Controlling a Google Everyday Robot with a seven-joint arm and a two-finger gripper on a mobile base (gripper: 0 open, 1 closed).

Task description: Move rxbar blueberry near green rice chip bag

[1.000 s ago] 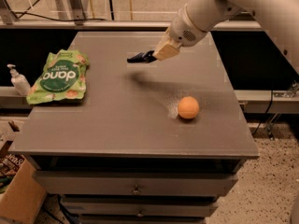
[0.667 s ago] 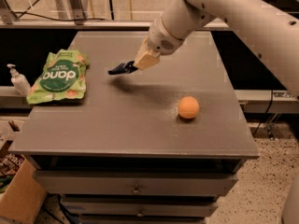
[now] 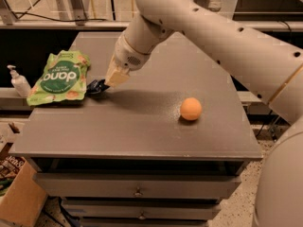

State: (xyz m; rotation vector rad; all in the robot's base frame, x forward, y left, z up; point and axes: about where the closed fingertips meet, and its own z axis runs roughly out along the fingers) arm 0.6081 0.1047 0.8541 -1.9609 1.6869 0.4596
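Drawers (image 3: 138, 192) with small knobs sit nearest us, under the flat, matte grey table (image 3: 142, 131). Further in, on the right, a smooth orange ball (image 3: 191, 109) rests alone, well apart from everything the task concerns.

Beyond it and to the left, the gripper (image 3: 108, 83) hangs low over the tabletop at the end of the pale, rounded arm (image 3: 199, 27). Its tan fingers (image 3: 116, 74) are opening at one end of the rxbar blueberry (image 3: 96, 87), a thin, dark, flat wrapper. The bar's long axis runs out from the fingertips leftward, straight toward the green rice chip bag (image 3: 59, 77). The bar's free end is just beside the bag's right edge; we cannot tell whether they touch, or whether the bar rests on the surface. We judge that little remains but to finish letting go.

The bag lies flat, crinkly and glossy, light green. Past the table's left edge stands a white pump bottle (image 3: 20, 83).
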